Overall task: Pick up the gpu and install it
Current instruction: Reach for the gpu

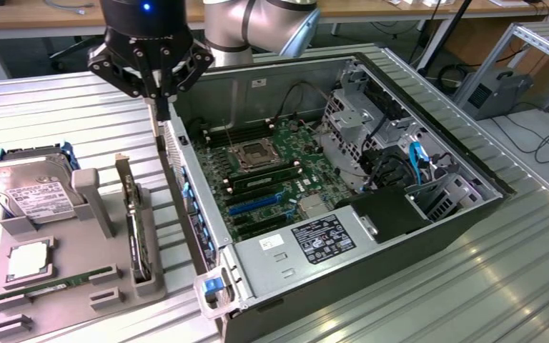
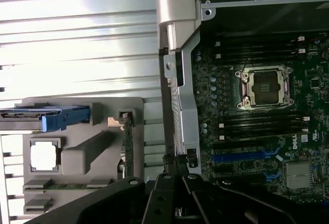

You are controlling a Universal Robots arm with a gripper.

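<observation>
The gpu (image 1: 135, 227) stands on edge in a slot of the grey holder tray (image 1: 69, 300), its silver bracket end pointing up. From the wrist it shows edge-on as a thin dark board (image 2: 127, 149). My gripper (image 1: 163, 108) hangs high over the open computer case's wall (image 1: 181, 187) on the side facing the tray, just to one side of the gpu. Its fingers are shut with nothing between them. In the wrist view the gripper (image 2: 175, 163) sits over that same metal wall (image 2: 177, 95).
The tray also holds a hard drive in a blue-tabbed caddy (image 1: 28, 187), a CPU (image 1: 28, 260) and a RAM stick (image 1: 51, 286). Inside the case lie the motherboard (image 1: 266, 168), its blue expansion slots (image 1: 255, 204) and a black power supply (image 1: 324, 238).
</observation>
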